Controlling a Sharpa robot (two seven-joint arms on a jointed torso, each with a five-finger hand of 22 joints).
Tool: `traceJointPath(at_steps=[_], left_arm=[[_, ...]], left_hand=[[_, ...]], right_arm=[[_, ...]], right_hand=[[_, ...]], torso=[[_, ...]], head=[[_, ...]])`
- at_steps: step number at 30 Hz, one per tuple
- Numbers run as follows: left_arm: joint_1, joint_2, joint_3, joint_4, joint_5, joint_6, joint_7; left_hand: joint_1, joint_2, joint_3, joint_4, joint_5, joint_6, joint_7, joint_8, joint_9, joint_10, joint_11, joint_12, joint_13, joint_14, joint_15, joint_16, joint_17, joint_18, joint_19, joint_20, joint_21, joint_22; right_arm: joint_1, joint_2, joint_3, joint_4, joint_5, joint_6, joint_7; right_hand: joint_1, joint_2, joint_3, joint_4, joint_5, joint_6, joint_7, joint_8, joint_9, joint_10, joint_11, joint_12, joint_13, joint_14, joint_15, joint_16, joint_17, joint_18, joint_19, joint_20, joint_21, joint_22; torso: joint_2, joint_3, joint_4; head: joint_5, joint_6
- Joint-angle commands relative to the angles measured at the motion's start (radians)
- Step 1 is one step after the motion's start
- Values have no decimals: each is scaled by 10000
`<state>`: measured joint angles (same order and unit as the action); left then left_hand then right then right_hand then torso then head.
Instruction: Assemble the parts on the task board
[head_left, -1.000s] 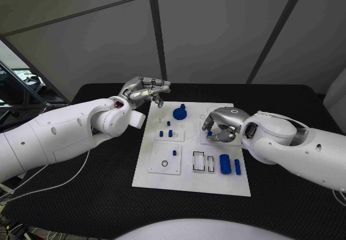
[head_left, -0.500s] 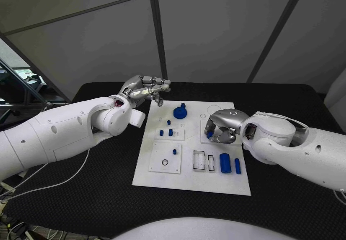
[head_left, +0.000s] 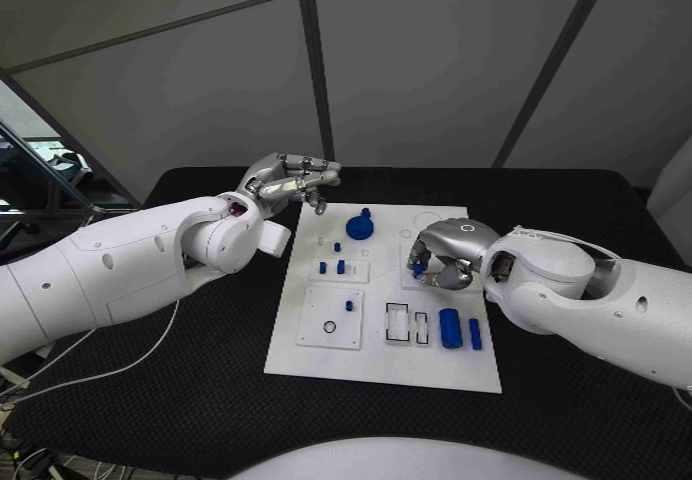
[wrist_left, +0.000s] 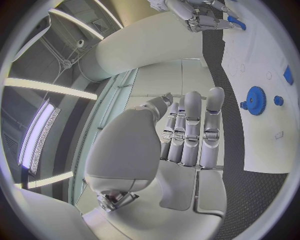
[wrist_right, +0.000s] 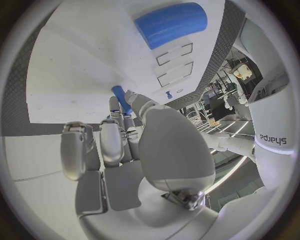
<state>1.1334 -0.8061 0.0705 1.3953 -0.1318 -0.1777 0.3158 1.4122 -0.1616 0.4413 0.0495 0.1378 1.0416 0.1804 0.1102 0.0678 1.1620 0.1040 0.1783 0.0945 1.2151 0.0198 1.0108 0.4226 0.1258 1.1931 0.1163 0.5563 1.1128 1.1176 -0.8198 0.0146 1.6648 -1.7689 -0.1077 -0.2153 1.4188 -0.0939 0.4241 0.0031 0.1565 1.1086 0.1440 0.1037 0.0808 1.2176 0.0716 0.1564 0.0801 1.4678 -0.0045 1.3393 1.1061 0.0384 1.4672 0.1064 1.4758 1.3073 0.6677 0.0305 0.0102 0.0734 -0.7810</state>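
The white task board (head_left: 378, 352) lies in the middle of the black table. My right hand (head_left: 443, 253) hovers over the board's right half, pinching a small blue peg (head_left: 417, 268) between thumb and a finger. The right wrist view shows that peg (wrist_right: 120, 99) at the fingertips, just above the board. My left hand (head_left: 294, 181) hangs raised off the board's far left corner with its fingers (wrist_left: 190, 130) straight, side by side, holding nothing. A blue gear (head_left: 359, 226) sits at the board's far end, and it appears as the gear (wrist_left: 255, 100) in the left wrist view.
A thick blue cylinder (head_left: 451, 328) and a thin blue bar (head_left: 475, 333) lie at the board's near right, beside two rectangular slots (head_left: 398, 322). Small blue pegs (head_left: 342, 267) stand in the left half; a black ring (head_left: 330, 326) lies nearer. Black table surrounds the board.
My right hand has turned slightly and shifted a little toward the board's middle with the blue peg in its fingertips. The left hand has not moved.
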Motion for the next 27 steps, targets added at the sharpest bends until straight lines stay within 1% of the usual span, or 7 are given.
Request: traceJointPath(at_steps=[1, 10, 12, 18, 22, 24, 27], left_arm=[[15, 12, 7, -2, 41, 68, 21], [14, 29, 6, -23, 41, 70, 26], [13, 34, 6, -31, 41, 68, 27], [13, 57, 5, -43, 41, 75, 31], [13, 65, 5, -50, 41, 73, 36], [13, 80, 5, -65, 41, 71, 37], [14, 125, 5, -95, 41, 80, 39]], left_hand=[[-23, 94, -23, -11, -60, -55, -1, -33, -5, -77, -12, 49, 15, -70, -5, -42, -18, 517, -40, 9, -31, -10], [-18, 105, -20, -13, -58, -55, -3, -31, -4, -80, -13, 56, 16, -70, -5, -43, -22, 518, -40, 9, -33, -13], [-18, 105, -20, -13, -58, -55, -3, -31, -4, -80, -13, 56, 16, -70, -5, -43, -22, 518, -40, 9, -33, -13], [-18, 105, -20, -13, -58, -55, -3, -31, -4, -80, -13, 56, 16, -70, -5, -43, -22, 518, -40, 9, -33, -13], [-18, 105, -20, -13, -58, -55, -3, -31, -4, -80, -13, 56, 16, -70, -5, -43, -22, 518, -40, 9, -33, -13], [-18, 105, -20, -13, -58, -55, -3, -31, -4, -80, -13, 56, 16, -70, -5, -43, -22, 518, -40, 9, -33, -13], [-18, 105, -20, -13, -58, -55, -3, -31, -4, -80, -13, 56, 16, -70, -5, -43, -22, 518, -40, 9, -33, -13]], right_arm=[[11, -84, 3, 170, -124, -758, 82], [15, -496, 34, 951, -128, -1213, 28], [16, -574, 77, 1206, -121, -1288, 31], [17, -598, 203, 1814, 126, -1675, 214], [17, -362, 225, 1901, 445, -1938, 444], [16, -103, 228, 1828, 605, -1998, 560], [-1, 391, 212, 1652, 788, -1952, 729]], right_hand=[[220, 148, 156, -81, -52, 237, -68, 147, 78, 226, -83, 78, 100, 291, -104, 73, 55, -127, 411, -107, 117, 1869], [320, 184, 357, -260, -7, 384, -101, 197, 112, 403, -131, 35, 182, 300, -150, 118, 101, -172, 518, -168, 268, 2011], [322, 178, 372, -275, 5, 384, -99, 194, 112, 408, -130, 25, 187, 299, -151, 117, 95, -172, 518, -171, 269, 2012], [325, 157, 423, -323, 58, 383, -92, 181, 112, 417, -123, -15, 202, 297, -149, 121, 94, -173, 519, -177, 273, 2018], [315, 140, 457, -349, 91, 365, -80, 161, 108, 406, -112, -53, 209, 295, -144, 122, 89, -175, 521, -178, 278, 2023], [302, 134, 464, -352, 97, 359, -74, 154, 106, 402, -106, -66, 212, 293, -141, 120, 80, -175, 520, -177, 277, 2023], [265, 120, 466, -348, 97, 353, -65, 144, 105, 400, -98, -88, 218, 291, -134, 117, 70, -171, 510, -174, 266, 2014]], torso=[[-2, 2, 5], [-7, -11, 15], [0, -5, 13], [-1, -18, 21], [3, -21, 16], [-5, -24, 12], [-13, -27, 14]], head=[[-9, -17], [1, -10], [15, -22], [37, -31], [83, -53], [147, -75], [169, -113]])
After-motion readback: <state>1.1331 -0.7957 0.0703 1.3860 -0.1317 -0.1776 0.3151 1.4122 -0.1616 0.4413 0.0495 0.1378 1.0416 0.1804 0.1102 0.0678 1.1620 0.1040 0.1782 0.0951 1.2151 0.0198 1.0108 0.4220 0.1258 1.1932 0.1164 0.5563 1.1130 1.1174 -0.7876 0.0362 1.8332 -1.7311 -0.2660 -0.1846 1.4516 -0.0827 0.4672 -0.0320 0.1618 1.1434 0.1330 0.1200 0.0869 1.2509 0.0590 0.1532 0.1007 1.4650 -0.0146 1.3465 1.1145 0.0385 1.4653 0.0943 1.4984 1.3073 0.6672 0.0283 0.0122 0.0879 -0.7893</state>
